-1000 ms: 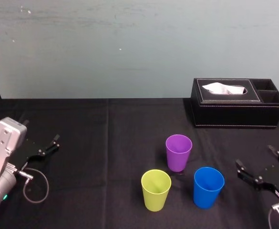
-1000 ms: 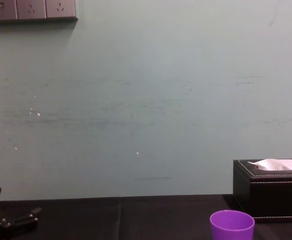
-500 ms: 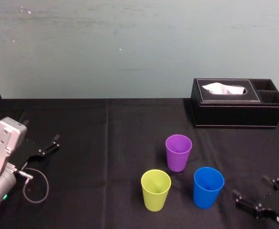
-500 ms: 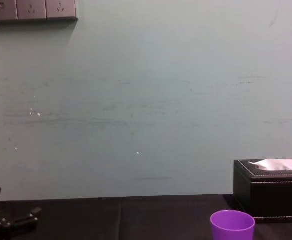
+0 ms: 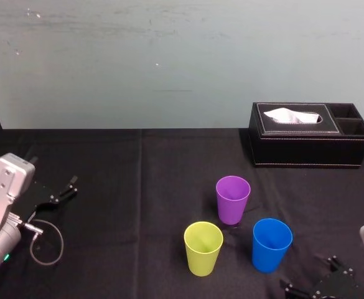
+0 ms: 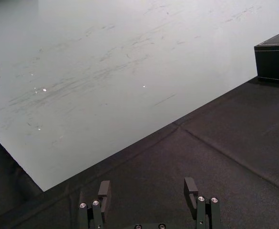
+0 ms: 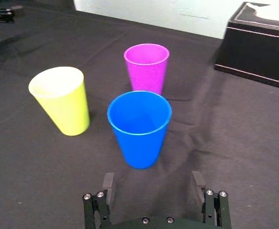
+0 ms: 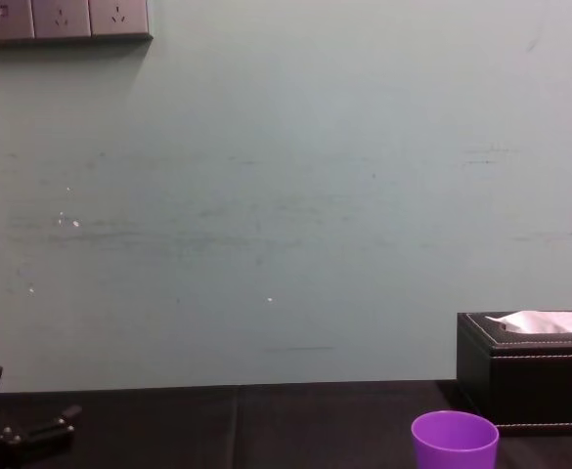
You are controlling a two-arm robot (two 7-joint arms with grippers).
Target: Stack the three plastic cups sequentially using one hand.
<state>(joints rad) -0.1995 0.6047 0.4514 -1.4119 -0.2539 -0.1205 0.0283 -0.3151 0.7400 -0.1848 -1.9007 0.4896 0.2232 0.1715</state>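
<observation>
Three plastic cups stand upright and apart on the black cloth: purple (image 5: 233,198) at the back, yellow-green (image 5: 203,247) front left, blue (image 5: 272,243) front right. My right gripper (image 5: 311,275) sits low at the near right, just in front of and to the right of the blue cup. In the right wrist view its fingers (image 7: 153,183) stand open and empty, with the blue cup (image 7: 139,129) straight ahead, the yellow-green cup (image 7: 63,102) and the purple cup (image 7: 146,67) beyond. The purple cup's rim (image 8: 454,440) shows in the chest view. My left gripper (image 5: 66,190) rests open at the far left.
A black leather tissue box (image 5: 309,134) stands at the back right, behind the cups. A grey cable loops on the cloth (image 5: 45,243) beside the left arm. The left gripper (image 6: 148,191) faces bare cloth and the wall.
My right gripper has drawn back toward the near edge and swung left, ending just in front of the blue cup. The cups and the left arm have not moved.
</observation>
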